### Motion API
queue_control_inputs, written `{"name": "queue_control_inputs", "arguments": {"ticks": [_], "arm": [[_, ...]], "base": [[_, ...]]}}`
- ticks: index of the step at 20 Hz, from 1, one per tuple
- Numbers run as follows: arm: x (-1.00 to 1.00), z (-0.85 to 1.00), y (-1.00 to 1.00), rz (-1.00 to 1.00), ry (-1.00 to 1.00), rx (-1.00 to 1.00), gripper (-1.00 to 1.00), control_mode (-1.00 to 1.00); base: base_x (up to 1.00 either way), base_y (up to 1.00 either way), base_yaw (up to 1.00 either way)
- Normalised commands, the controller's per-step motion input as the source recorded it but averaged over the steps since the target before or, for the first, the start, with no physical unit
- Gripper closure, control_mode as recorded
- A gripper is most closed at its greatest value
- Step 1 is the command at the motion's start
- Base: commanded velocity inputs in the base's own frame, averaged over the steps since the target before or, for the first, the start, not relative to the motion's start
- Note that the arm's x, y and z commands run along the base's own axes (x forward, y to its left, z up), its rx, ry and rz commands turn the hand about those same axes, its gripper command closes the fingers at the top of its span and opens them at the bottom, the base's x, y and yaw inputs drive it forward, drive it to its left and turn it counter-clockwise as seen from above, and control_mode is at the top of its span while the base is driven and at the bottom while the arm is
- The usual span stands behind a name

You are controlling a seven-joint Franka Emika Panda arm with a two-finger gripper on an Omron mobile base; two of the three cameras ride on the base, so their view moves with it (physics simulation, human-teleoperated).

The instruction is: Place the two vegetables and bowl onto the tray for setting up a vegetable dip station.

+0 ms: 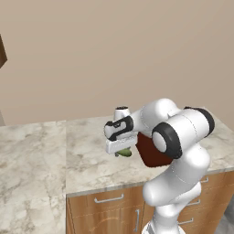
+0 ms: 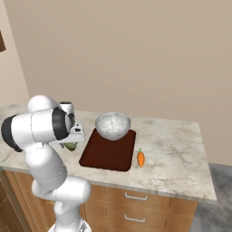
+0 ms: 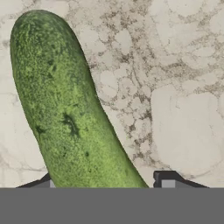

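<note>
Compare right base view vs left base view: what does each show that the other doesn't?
Right base view alone: the bowl sitting at the tray's far end, and the carrot lying on the counter beside the tray, off it. Left base view alone: a second stretch of marble counter to the left. Both: the cucumber under the gripper, the tray and the cabinet drawers.

The cucumber (image 3: 65, 113) lies on the tabletop (image 3: 175, 87) between the two fingers (image 3: 168, 181), reaching out ahead of them. The tray (image 2: 108, 152) sits on the tabletop just beside the fingers, on the far side of them from the arm. The bowl (image 2: 112, 125) stands on the tray's rear edge. Beyond the tray, farthest from the fingers, the carrot (image 2: 141, 158) lies on the tabletop.
</note>
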Motion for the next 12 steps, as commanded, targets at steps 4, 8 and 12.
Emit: {"name": "queue_control_inputs", "arguments": {"ticks": [4,8,12], "arm": [[-0.32,0.19,-0.07,0.09,0.00,0.00,1.00,-1.00],[-0.31,0.27,-0.13,0.16,-0.04,0.00,1.00,-1.00],[-0.33,0.26,-0.20,0.25,-0.06,0.00,1.00,-1.00]], "base": [[0.00,0.00,0.00],[0.00,0.00,0.00],[0.00,0.00,0.00]]}}
